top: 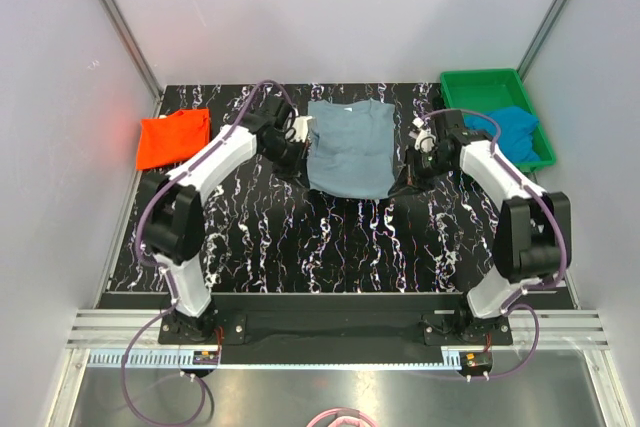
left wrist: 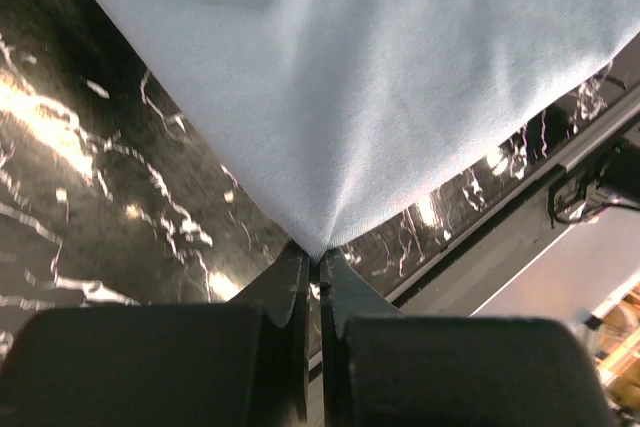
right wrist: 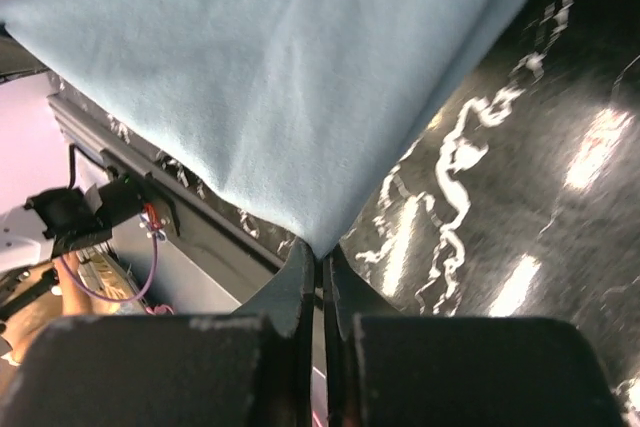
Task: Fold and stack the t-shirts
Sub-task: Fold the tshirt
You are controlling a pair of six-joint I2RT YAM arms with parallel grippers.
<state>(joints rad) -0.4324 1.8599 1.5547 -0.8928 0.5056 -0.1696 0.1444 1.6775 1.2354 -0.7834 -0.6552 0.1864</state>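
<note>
"At the centre of the black marbled table (top: 330, 247), the grey-blue t-shirt (top: 348, 147) lies spread, collar away from me. I've got it on both sides: the left gripper (left wrist: 320, 259) is pinched tight on a peak of its edge, and the right gripper (right wrist: 320, 255) likewise."

"And the others?"

"The orange-red t-shirt (top: 173, 137) sits at the far left corner, and the bright blue t-shirt (top: 512, 129) is in the green tray (top: 480, 79), far right. Neither is stacked."

"What worries you?"

"Both pinches catch only a little cloth, at the very tips. If I lift fast or pull the arms apart, I think one side could slip out. If one arm leads, the fold would likely land skewed."
</note>
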